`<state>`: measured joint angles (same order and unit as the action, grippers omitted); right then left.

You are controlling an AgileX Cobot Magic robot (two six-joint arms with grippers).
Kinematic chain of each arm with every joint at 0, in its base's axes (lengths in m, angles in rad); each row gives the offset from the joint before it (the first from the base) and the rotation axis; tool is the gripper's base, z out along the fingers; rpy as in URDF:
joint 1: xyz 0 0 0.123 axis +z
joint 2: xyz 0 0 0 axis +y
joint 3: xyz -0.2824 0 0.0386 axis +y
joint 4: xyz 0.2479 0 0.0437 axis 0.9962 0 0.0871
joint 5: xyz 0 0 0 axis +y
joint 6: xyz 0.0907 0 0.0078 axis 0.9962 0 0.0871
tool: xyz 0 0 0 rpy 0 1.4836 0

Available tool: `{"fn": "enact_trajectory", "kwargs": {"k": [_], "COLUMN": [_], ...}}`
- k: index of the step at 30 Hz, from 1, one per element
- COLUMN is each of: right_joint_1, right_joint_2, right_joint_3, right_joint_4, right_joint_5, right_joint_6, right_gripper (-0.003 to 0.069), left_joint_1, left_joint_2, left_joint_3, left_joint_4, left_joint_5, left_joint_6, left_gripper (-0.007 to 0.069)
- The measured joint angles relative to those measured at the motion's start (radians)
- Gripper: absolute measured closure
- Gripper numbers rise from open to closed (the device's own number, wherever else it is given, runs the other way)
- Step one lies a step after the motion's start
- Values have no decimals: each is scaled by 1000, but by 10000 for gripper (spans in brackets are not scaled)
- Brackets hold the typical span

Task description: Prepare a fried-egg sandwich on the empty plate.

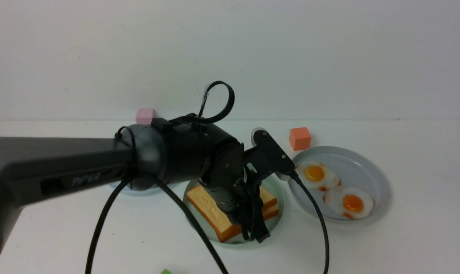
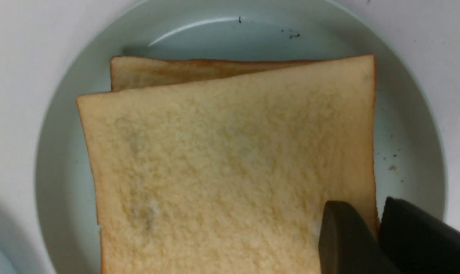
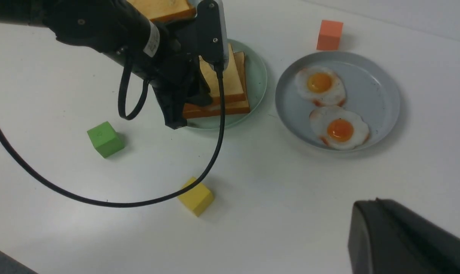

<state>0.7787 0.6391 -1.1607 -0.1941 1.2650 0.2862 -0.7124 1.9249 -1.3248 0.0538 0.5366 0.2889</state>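
The pale mint-green plate [image 1: 281,207] sits in the middle of the table and holds two square toast slices. My left gripper [image 1: 257,231] is slightly open at the front edge of the top toast slice [image 2: 230,171]; one finger lies on the slice's face and the other against its crust. The lower toast slice [image 2: 157,70] lies flat under it and peeks out at one side. No egg shows between them. My right gripper [image 3: 368,213] is shut and empty, off to the near right above bare table. It is out of the front view.
A bluish-grey plate [image 1: 370,167] right of the mint plate holds two fried eggs [image 1: 315,175]. Another plate with toast [image 3: 161,7] lies behind my left arm. An orange cube [image 1: 300,138], a pink cube [image 1: 145,115], a green cube [image 3: 104,139] and a yellow cube [image 3: 195,198] stand around.
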Motion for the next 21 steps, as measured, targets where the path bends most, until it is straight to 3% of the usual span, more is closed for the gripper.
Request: {"fn": "enact_trajectory", "kwargs": {"k": [6, 11, 15, 16, 18, 21], "right_joint_1": [0, 0, 0, 0, 0, 0], "right_joint_2": [0, 0, 0, 0, 0, 0], "right_joint_3": [0, 0, 0, 0, 0, 0], "right_joint_4": [0, 0, 2, 3, 7, 21], "right_joint_5": [0, 0, 7, 7, 7, 7], "right_joint_6": [0, 0, 0, 0, 0, 0], "right_gripper": [630, 628, 627, 627, 626, 623], "left_joint_1": [0, -1, -7, -7, -7, -7], "left_joint_2": [-56, -224, -546, -563, -799, -1010], "left_joint_3": [0, 0, 24, 32, 128, 265], "left_joint_4": [-2, -35, -85, -89, -114, -131], "left_joint_5": [32, 67, 119, 119, 100, 46], "left_joint_6": [-25, -80, -174, -176, -187, -190], "left_gripper": [313, 314, 496, 507, 631, 638]}}
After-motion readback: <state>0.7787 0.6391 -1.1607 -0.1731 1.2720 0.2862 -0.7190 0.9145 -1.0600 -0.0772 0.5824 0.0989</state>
